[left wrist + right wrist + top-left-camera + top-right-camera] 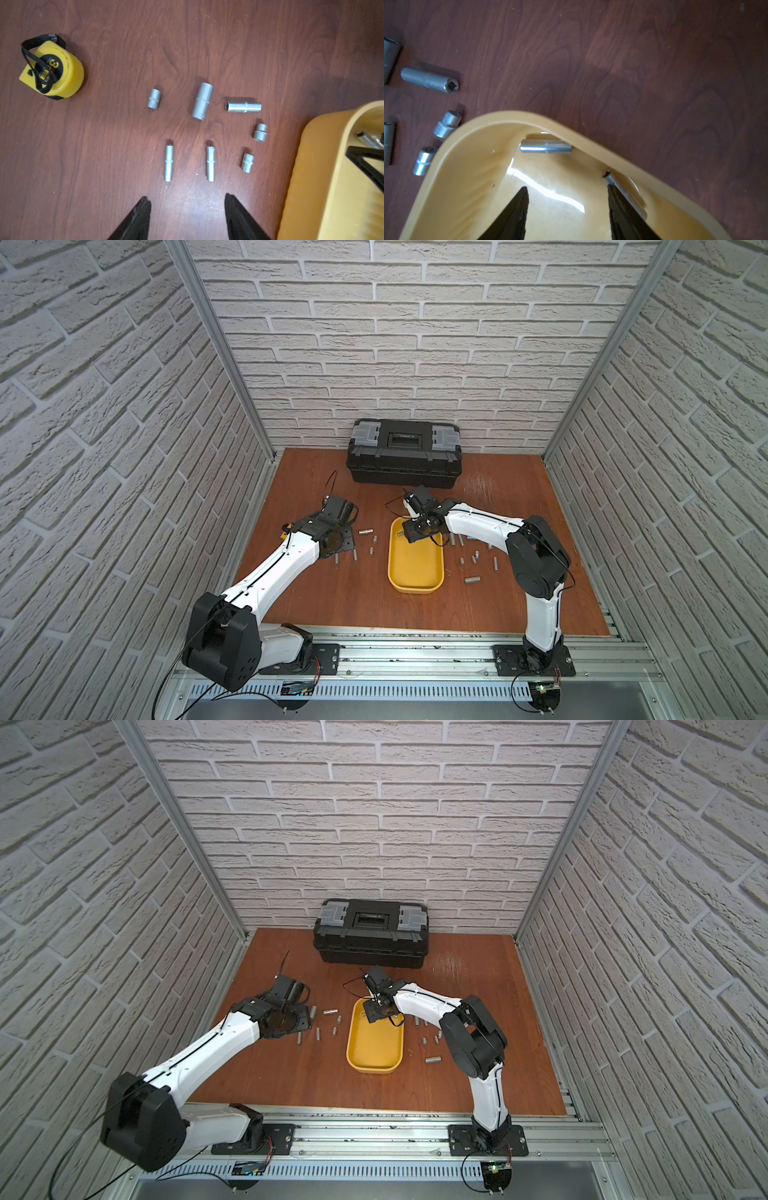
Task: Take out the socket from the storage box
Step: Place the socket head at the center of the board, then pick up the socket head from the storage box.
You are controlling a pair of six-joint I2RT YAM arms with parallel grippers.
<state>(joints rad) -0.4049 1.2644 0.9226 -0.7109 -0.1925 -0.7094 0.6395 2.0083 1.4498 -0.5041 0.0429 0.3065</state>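
A shallow yellow plastic tray with rounded corners lay lengthwise at the middle of a reddish-brown wooden desk. The right hand hung over the tray's far end, its two black fingers spread apart with nothing between them. Inside the tray, a silver metal socket lay on its side against the far wall, just ahead of the fingertips. A second slim socket lay along the wall on the outer side of one finger; whether they touched could not be told.

The left hand hovered over the desk left of the tray, its fingers also spread and empty. Seven loose sockets lay on the desk ahead of it. More scattered sockets lay right of the tray. A yellow tape measure sat farther left. A black plastic toolbox with grey latches stood closed by the far wall.
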